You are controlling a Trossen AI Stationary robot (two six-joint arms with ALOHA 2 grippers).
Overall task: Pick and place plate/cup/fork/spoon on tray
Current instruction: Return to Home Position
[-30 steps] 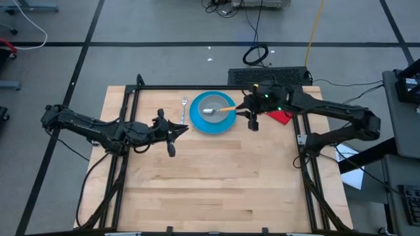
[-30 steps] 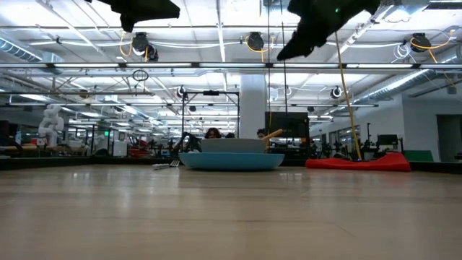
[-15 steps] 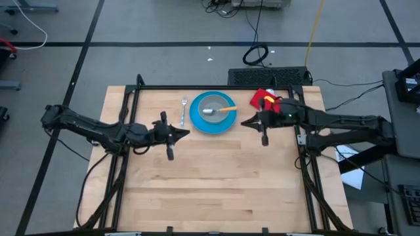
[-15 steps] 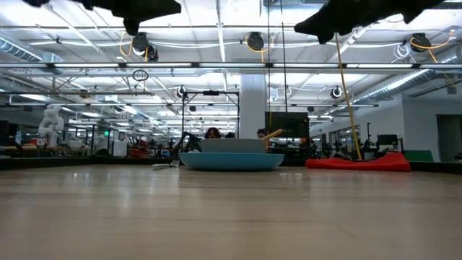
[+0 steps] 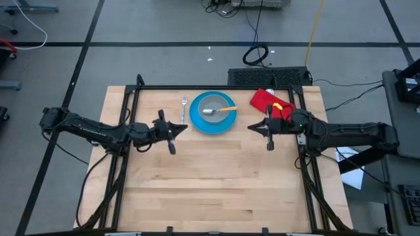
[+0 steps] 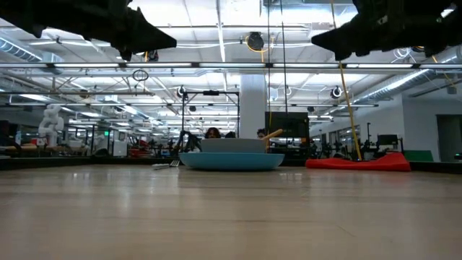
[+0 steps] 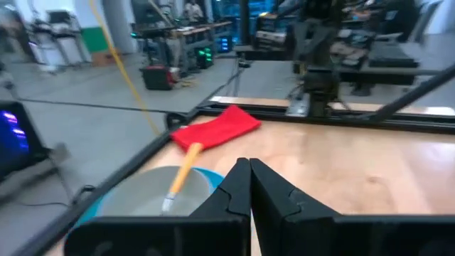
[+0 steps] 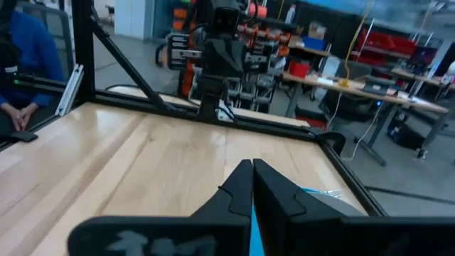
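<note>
On the pale wooden table [image 5: 210, 183], upper centre of the overhead frame, the plate [image 5: 195, 122] carries the cup [image 5: 211, 101] with the spoon [image 5: 227, 108] in it, the fork [image 5: 184, 108] just left. Placing looks finished and the step seems a return home. The left gripper [image 5: 184, 130] and right gripper [image 5: 252, 127], both clenched and empty, flank the plate without touching it and need only draw back.

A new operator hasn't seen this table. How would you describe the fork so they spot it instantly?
On the wooden table, a bright-blue plate holds a grey cup. The fork lies on the wood beside the plate, on the side of the left arm. It is slim and all silver, unlike the orange-handled spoon in the cup.
</note>
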